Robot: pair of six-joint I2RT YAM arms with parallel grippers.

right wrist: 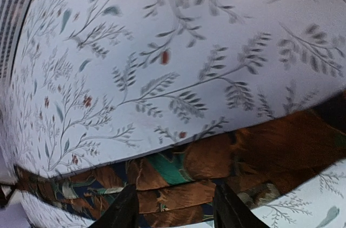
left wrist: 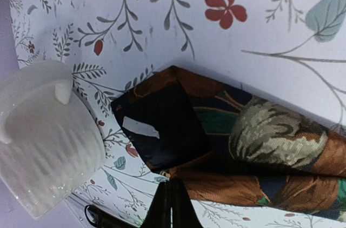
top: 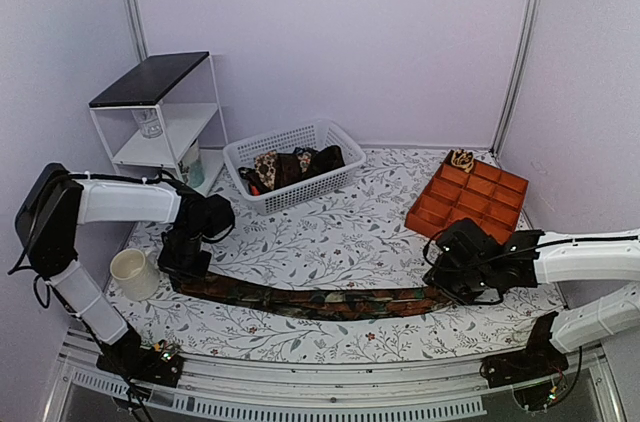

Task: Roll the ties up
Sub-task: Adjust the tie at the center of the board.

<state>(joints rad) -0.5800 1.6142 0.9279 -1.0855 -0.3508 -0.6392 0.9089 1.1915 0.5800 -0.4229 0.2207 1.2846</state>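
Note:
One tie [top: 310,300], printed in dark brown, green and rust, lies stretched along the front of the table. Its wide end [left wrist: 162,125] is folded over, showing black lining with a white label. My left gripper [top: 185,262] is shut, and its fingertips [left wrist: 172,185] meet at that end's near edge; whether fabric is pinched I cannot tell. My right gripper [right wrist: 175,209] stands open over the tie's [right wrist: 216,158] other end, one finger on each side of the folded fabric. More ties [top: 295,167] lie bundled in the white basket [top: 340,137].
A white cup [top: 133,272] stands close beside the left gripper, and it also fills the left of the left wrist view [left wrist: 43,141]. An orange compartment tray [top: 480,207] at the back right holds a small tan roll [top: 461,159]. A white shelf unit [top: 160,112] stands at the back left.

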